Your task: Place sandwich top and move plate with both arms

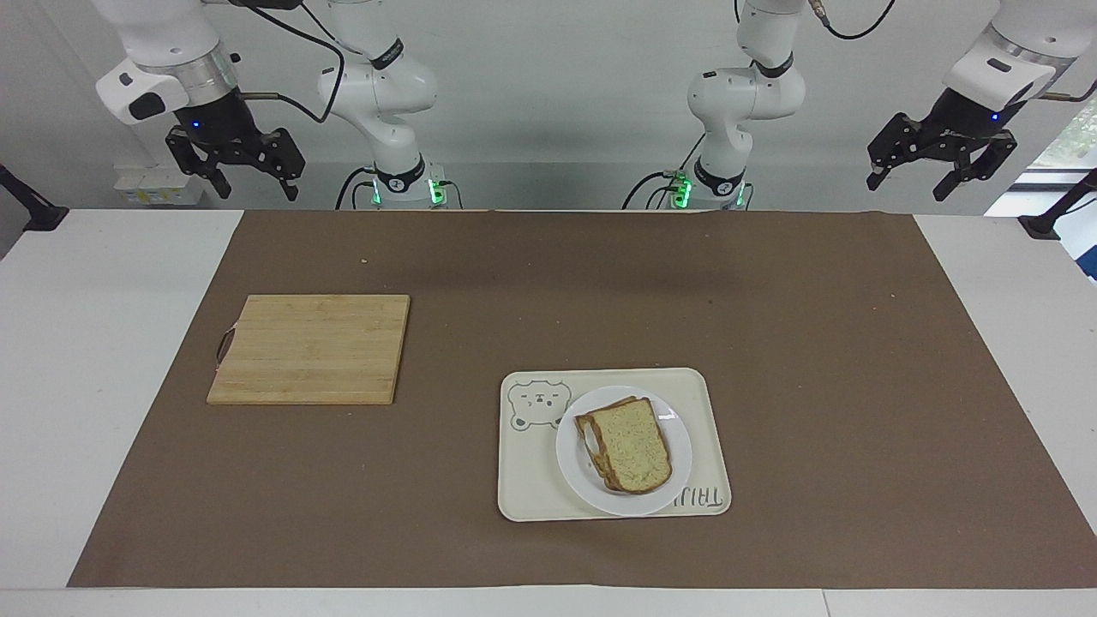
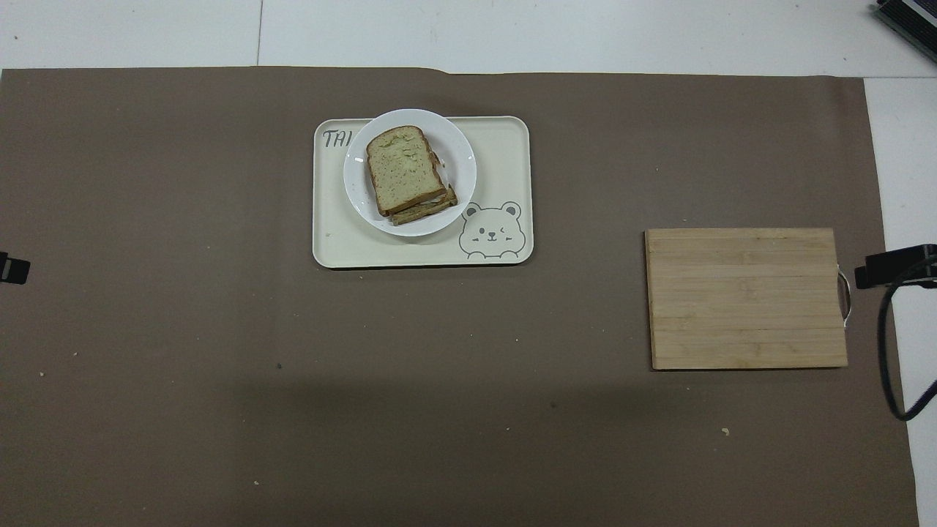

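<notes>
The sandwich top lies flat on a stack of bread slices on the white plate. The plate rests on a cream tray with a bear drawing. In the overhead view the sandwich top covers most of the slices under it on the plate. My left gripper hangs open and empty, high over the table edge at the left arm's end. My right gripper hangs open and empty, high over the edge at the right arm's end, and waits.
A wooden cutting board lies on the brown mat toward the right arm's end, nearer to the robots than the tray. It also shows in the overhead view. A brown mat covers the table.
</notes>
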Available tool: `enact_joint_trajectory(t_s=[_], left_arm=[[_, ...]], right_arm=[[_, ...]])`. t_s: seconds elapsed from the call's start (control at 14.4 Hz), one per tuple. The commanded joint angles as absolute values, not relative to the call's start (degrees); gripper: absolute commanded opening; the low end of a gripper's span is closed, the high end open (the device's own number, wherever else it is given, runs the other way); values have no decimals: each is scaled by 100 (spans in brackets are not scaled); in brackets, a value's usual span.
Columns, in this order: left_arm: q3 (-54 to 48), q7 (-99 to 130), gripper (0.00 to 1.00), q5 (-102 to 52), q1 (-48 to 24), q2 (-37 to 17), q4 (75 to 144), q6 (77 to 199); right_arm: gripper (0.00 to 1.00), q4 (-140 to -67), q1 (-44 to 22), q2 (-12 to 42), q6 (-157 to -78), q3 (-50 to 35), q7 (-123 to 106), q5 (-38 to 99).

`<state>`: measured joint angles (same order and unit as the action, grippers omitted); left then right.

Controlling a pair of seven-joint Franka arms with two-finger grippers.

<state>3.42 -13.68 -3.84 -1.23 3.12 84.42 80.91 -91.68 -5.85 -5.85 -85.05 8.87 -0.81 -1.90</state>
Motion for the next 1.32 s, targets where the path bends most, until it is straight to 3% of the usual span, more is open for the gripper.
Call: enact_joint_trajectory(t_s=[0.0, 1.25], left_arm=[[352, -1274, 100, -211, -193, 369, 8508, 8051], [308, -580, 100, -114, -211, 369, 8517, 8060]], right_arm=[[100, -9308, -563, -703, -8578, 888, -35, -79], [100, -9308, -563, -703, -8596, 888, -9, -88]])
